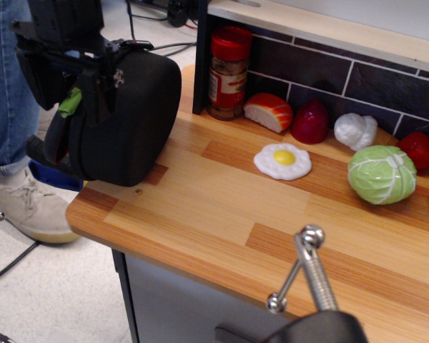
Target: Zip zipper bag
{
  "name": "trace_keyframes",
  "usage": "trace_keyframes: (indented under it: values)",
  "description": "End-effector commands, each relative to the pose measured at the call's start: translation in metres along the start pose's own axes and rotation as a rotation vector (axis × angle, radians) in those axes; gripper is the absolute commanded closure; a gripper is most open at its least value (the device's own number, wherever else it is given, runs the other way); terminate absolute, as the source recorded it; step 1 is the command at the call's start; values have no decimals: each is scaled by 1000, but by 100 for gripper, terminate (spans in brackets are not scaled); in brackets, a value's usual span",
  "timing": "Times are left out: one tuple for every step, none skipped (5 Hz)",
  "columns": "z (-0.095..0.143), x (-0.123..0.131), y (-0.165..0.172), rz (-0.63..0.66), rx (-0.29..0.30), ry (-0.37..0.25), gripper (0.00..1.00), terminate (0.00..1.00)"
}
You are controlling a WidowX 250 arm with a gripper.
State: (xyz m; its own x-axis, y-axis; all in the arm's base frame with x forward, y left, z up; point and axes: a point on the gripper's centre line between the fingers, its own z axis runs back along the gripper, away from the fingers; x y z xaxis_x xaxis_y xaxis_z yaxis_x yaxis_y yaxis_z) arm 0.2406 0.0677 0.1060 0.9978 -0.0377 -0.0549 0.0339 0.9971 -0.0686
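The zipper bag (132, 118) is a large black padded dome standing on the left end of the wooden counter (222, 214). Part of it hangs past the counter's edge. Its lime-green tag (70, 102) shows on its left side, and a black strap (53, 139) hangs below. My black gripper (75, 89) reaches down from the top left onto the bag's upper left edge. One finger (100, 93) lies against the bag just right of the tag. The bag's zipper is hidden behind the gripper. I cannot tell whether the jaws hold anything.
A red-lidded jar (227, 71), bread slice (268, 112), red egg shape (311, 121), white piece (355, 131), fried egg (282, 161), cabbage (382, 174) and tomato (418, 148) sit along the tiled back wall. A person's leg (11, 107) stands left. A metal clamp screw (307, 268) is in front.
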Motion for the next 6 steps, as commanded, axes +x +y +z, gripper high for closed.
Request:
trace_keyframes:
  values:
    - [6, 10, 4, 47, 67, -61, 100, 0]
    - [4, 8, 4, 46, 90, -88, 100, 0]
    - [0, 9, 5, 55, 109, -111, 100, 0]
    - [-4, -1, 8, 48, 111, -104, 100, 0]
    - [-12, -25, 11, 34, 87, -52, 100, 0]
    - [-29, -46, 18, 30, 100, -11, 100, 0]
